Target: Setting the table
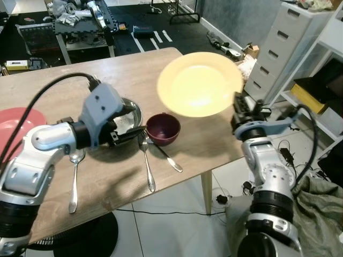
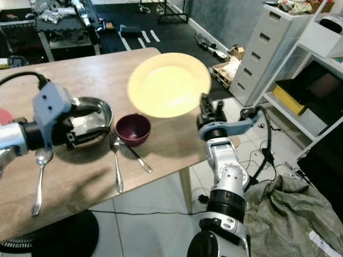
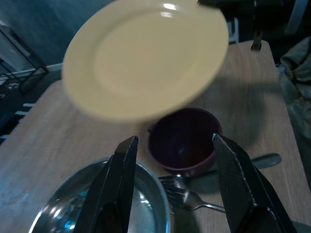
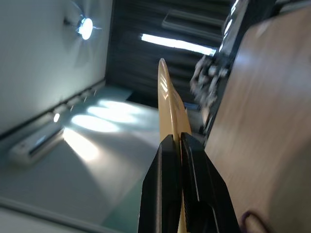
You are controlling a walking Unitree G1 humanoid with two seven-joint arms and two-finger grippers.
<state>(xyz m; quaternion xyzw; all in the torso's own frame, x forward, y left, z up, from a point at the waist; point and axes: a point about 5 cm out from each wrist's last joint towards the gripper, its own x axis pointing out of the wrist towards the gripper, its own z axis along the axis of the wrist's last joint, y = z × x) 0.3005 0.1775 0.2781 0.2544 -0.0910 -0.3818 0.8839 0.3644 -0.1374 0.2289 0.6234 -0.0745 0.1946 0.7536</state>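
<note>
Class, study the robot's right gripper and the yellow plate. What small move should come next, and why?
Probably lower the yellow plate toward the bare wood of the table near the right edge. The right gripper pinches its rim and holds it tilted in the air above the maroon bowl, while the left gripper hovers open by the steel bowl.

eyes: head, forward-down over table [image 1: 161, 69] | left wrist: close above bowl [image 3: 182, 141] | right wrist: edge-on along plate [image 4: 167, 102] | all share plate

Right gripper [image 1: 237, 103] lifting yellow plate [image 1: 199, 84], maroon bowl [image 1: 163, 128] below
</note>
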